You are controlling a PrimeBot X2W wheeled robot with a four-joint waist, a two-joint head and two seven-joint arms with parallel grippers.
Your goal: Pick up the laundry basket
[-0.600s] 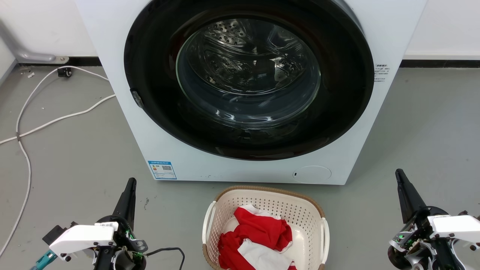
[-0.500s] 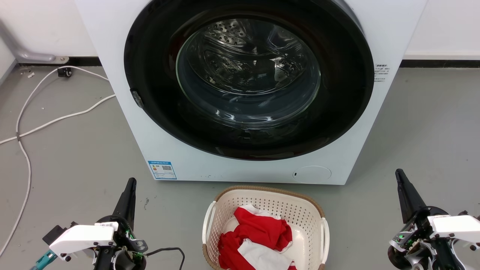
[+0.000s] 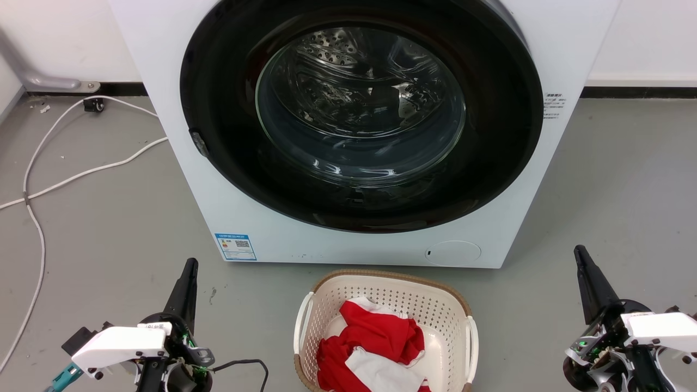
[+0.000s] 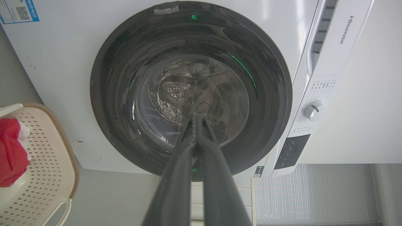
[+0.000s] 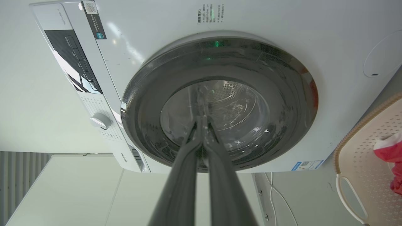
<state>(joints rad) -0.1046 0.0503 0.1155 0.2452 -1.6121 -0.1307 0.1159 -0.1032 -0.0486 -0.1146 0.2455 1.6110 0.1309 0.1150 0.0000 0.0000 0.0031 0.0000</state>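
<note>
The left end effector [image 3: 190, 265] and right end effector [image 3: 579, 252] have dark tapered fingers [image 3: 182, 298] and white screw-studded housings [image 3: 120, 343].

Laundry room: washing machine [image 3: 359, 130] and laundry basket [image 3: 381, 294].

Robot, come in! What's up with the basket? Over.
Left tool, right tool shut, empty. Cream perforated plastic laundry basket on floor, ungrasped. White washing machine behind, not blocking.

Right gripper [image 5: 202, 121], jaws together, points at the washing machine door [image 5: 251, 62]; laundry basket [image 5: 361, 163] at right edge
</note>
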